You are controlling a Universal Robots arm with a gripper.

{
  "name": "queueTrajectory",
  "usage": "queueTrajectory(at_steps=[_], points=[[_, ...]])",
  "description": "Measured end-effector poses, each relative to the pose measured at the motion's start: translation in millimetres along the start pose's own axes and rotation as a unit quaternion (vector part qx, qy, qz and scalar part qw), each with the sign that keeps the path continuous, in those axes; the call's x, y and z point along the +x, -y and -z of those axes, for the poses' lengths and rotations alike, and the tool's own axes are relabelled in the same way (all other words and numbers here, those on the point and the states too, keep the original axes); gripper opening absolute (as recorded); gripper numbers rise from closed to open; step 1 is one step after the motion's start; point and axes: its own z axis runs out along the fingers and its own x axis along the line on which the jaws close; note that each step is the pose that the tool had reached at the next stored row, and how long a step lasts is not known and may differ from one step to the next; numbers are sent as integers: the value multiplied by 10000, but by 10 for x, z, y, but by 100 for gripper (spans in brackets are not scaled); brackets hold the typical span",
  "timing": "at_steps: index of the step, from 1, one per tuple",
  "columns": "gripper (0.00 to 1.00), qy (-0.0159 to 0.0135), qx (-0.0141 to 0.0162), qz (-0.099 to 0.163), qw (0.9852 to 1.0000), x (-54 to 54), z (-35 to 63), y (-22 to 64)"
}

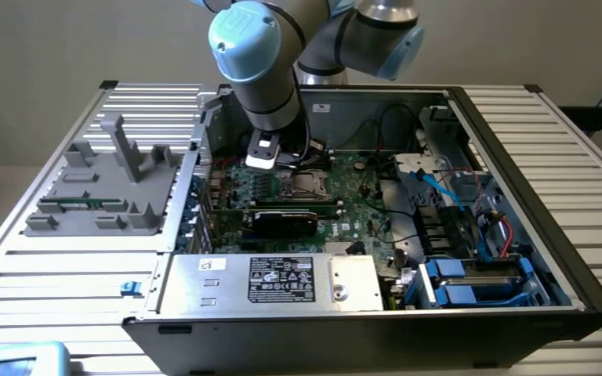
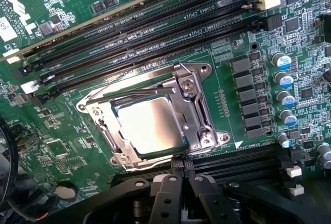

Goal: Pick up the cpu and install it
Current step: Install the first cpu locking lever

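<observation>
We saw the end effector with fingers pinched together, holding nothing, hovering just above the motherboard. In the wrist view, the cpu lay toward 11 o'clock from the fingertips, close by, seated flat in the socket frame, silvery top up. Square chip, no clear long axis. In the exterior view, the arm reached steeply down into the open computer case on the tabletop, wrist near vertical over the board's middle.

Socket frame rings cpu; above clear.
</observation>
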Motion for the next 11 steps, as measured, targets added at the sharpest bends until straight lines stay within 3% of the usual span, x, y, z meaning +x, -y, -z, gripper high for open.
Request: queueTrajectory(at_steps=[11], points=[[11, -1, 1, 0, 10000, 62, -16, 21]])
